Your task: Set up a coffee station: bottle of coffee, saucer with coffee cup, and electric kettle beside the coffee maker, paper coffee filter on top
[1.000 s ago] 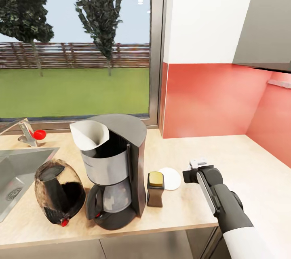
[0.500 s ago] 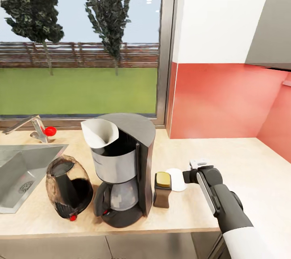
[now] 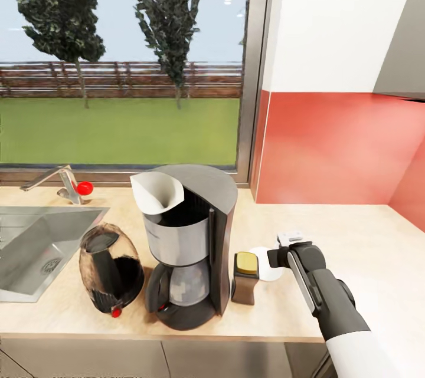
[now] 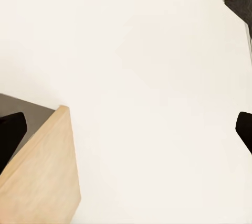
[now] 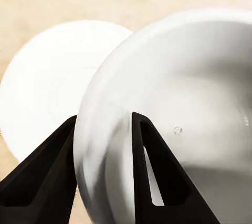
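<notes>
White cup (image 5: 173, 129) hangs pinched by its rim in the right jaws (image 5: 102, 145), above and partly over the saucer (image 5: 50, 85), which lies on the desk (image 3: 354, 236) beside the coffee bottle (image 3: 245, 278). Centre it over the saucer, lower slowly, then release. Left jaws (image 4: 126, 129): spread, empty

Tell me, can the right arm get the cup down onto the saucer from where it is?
Probably yes: the right pincer grips the coffee cup by its rim, just beside the saucer, whose top looks bare.
</notes>
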Controlling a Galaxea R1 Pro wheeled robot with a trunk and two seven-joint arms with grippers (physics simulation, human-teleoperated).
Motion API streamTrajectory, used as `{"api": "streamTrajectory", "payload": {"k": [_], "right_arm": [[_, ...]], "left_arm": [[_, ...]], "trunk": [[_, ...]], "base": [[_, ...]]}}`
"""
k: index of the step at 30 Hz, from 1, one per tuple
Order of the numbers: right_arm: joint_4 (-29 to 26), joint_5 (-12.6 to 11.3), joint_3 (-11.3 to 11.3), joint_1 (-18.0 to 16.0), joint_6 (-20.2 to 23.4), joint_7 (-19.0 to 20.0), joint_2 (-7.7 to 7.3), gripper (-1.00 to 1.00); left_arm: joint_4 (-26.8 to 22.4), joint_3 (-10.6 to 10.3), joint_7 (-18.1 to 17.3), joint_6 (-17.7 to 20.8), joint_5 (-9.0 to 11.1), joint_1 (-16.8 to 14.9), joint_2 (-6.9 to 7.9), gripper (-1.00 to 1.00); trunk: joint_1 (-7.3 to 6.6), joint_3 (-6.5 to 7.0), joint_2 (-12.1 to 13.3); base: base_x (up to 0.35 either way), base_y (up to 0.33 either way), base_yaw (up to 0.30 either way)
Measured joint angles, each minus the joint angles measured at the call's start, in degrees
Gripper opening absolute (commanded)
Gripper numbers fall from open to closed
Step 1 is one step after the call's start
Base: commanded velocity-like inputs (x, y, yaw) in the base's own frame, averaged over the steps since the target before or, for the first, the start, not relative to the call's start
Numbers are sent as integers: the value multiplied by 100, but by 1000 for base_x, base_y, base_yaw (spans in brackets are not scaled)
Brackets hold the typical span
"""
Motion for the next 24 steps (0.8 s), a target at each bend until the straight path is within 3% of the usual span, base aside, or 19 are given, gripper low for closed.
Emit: {"api": "streamTrajectory", "payload": {"k": [9, 24], "right_arm": [[26, 1, -1, 0, 0, 7, -22, -100], [195, 4, 4, 9, 0, 16, -23, -100]], "left_arm": [[1, 0, 7, -5, 8, 0, 1, 100], [1, 0, 7, -22, 9, -1, 0, 100]], "trunk": [[-1, -23, 0], [0, -24, 0]], "base": [[119, 0, 54], [8, 0, 0]]}}
